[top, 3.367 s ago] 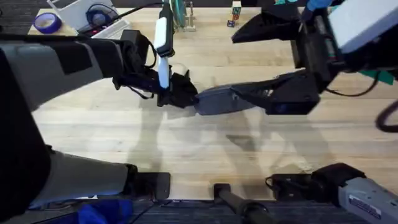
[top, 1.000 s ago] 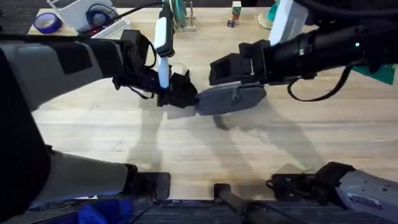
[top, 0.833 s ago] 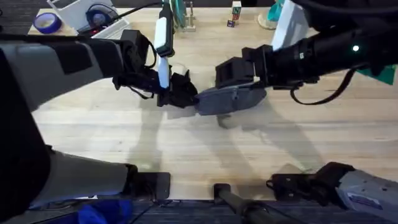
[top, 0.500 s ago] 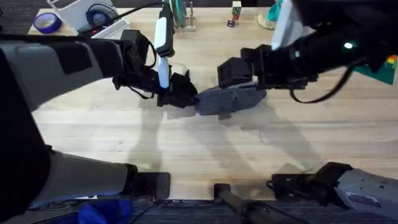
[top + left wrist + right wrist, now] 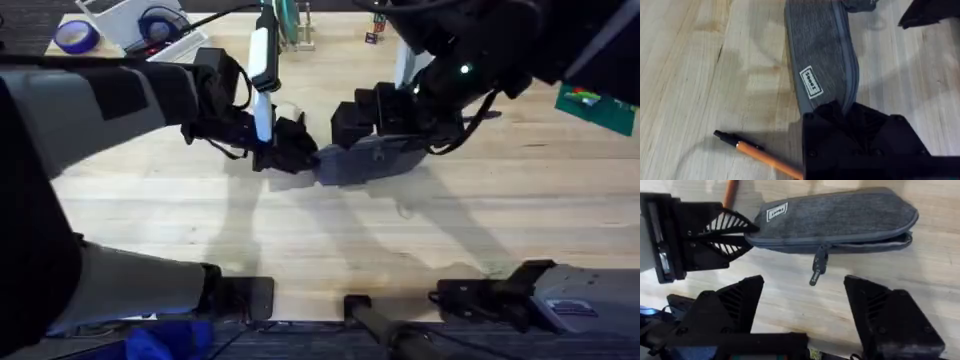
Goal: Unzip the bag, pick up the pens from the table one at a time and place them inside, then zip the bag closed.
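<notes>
Here, left end effector (image 5: 747, 232) pinching bag (image 5: 835, 217)

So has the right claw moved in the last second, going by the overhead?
Yes. The right claw has moved down toward the bag; the left claw holds the bag's end.

Grey bag (image 5: 840, 215) flat on table (image 5: 300, 230), zipper pull (image 5: 818, 266) hanging free; orange pen (image 5: 760, 155) beside its end.

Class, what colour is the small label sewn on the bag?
White with dark lettering, on the grey bag; the label shows best in the left wrist view.
</notes>
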Robot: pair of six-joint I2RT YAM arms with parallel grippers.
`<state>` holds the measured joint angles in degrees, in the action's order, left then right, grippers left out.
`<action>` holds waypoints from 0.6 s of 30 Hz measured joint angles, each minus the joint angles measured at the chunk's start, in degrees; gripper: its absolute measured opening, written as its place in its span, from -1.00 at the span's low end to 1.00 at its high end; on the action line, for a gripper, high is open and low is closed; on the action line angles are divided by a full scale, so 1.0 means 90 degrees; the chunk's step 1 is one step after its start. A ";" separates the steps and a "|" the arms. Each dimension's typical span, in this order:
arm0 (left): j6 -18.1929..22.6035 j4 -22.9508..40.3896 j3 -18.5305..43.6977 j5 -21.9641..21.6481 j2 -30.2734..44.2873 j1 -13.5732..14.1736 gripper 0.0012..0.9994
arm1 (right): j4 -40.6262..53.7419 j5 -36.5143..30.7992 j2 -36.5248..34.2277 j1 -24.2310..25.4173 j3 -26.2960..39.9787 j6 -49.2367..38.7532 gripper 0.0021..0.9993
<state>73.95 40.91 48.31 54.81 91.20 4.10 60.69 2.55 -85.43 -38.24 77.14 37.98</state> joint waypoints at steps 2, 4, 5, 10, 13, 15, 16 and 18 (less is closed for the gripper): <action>0.0000 0.0000 0.0000 0.0000 0.0000 0.0000 -0.92 | -0.0044 -0.0006 -0.0003 0.0000 0.0004 0.0022 0.98; 0.0000 0.0000 0.0000 0.0000 0.0000 0.0000 -0.92 | -0.0053 -0.0022 -0.0005 0.0000 0.0005 0.0030 0.99; 0.0000 0.0000 0.0000 0.0000 0.0000 0.0000 -0.92 | -0.0051 -0.0022 -0.0005 0.0000 0.0005 0.0045 0.99; 0.0000 0.0000 0.0000 0.0000 0.0000 0.0000 -0.92 | -0.0049 -0.0022 -0.0045 0.0000 0.0008 0.0070 0.99; 0.0000 0.0000 0.0000 0.0000 0.0000 0.0000 -0.92 | -0.0051 -0.0022 -0.0207 0.0000 0.0012 0.0070 0.99; 0.0000 0.0000 0.0000 0.0000 0.0000 0.0000 -0.92 | -0.0056 -0.0022 -0.0370 0.0000 0.0012 0.0070 0.99; 0.0000 0.0000 0.0000 0.0000 0.0000 0.0000 -0.92 | -0.0065 -0.0024 -0.0454 0.0000 0.0012 0.0070 0.99; 0.0000 0.0000 0.0000 0.0000 0.0000 0.0000 -0.92 | -0.0083 -0.0023 -0.0590 0.0000 0.0012 0.0070 0.99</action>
<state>73.95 40.91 48.31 54.81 91.20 4.10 59.94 2.34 -90.73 -38.24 77.25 38.61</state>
